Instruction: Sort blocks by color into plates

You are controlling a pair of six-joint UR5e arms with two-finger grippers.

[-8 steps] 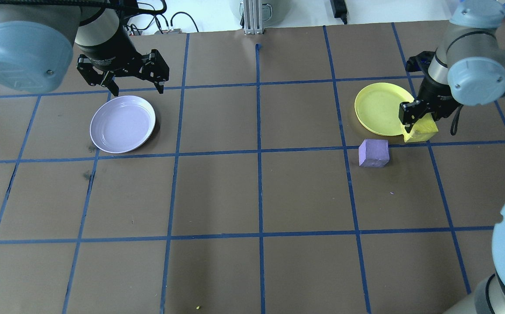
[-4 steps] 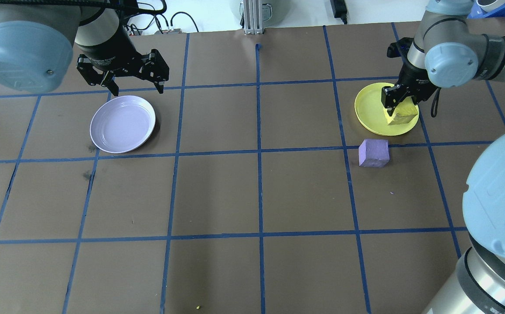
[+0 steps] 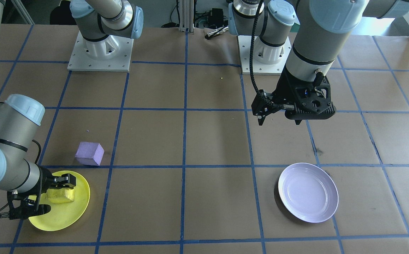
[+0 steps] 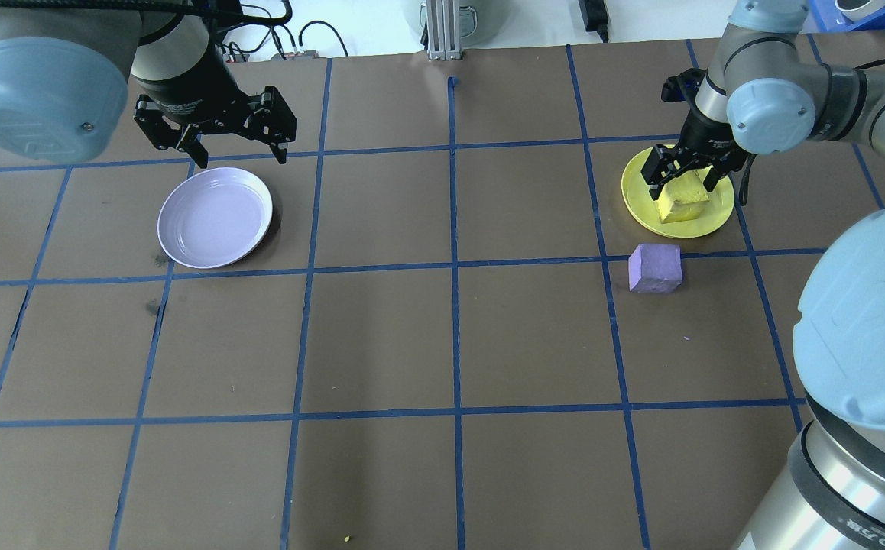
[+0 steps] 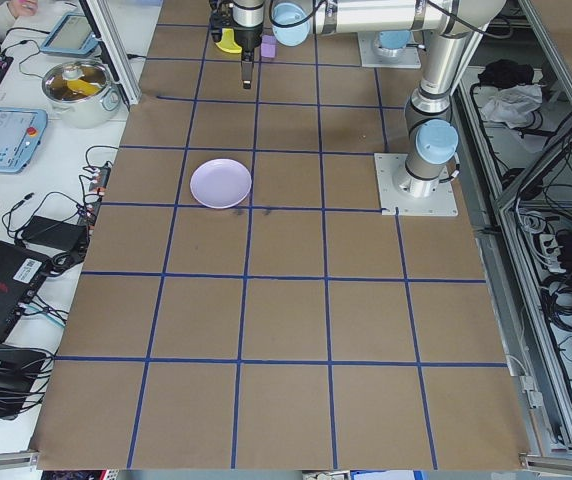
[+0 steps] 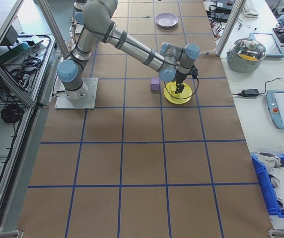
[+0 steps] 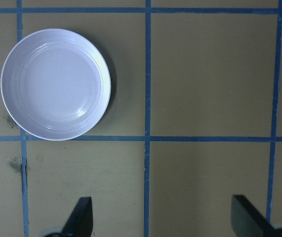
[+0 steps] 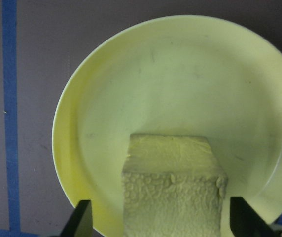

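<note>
The yellow block [image 4: 681, 203] [image 8: 173, 187] rests inside the yellow plate [image 4: 641, 206] [image 3: 63, 215] at the table's far right. My right gripper [image 4: 681, 177] [image 8: 163, 219] is open and straddles it, with a gap between each finger and the block. The purple block [image 4: 655, 268] [image 3: 89, 153] lies on the table just in front of that plate. The lavender plate [image 4: 213, 218] [image 7: 55, 84] sits at the far left with nothing in it. My left gripper [image 4: 240, 156] [image 3: 278, 121] hangs open above the table, just behind that plate.
Blue tape lines grid the brown table. The two arm bases [image 3: 100, 53] stand at the robot's edge. An aluminium post [image 4: 442, 30] and cables sit past the far edge. A side bench with a pot [image 6: 248, 49] and tablets runs beyond it.
My right gripper carried the yellow block from the plate's near-right rim to over the plate, then opened and left it there. The left arm has not moved.
</note>
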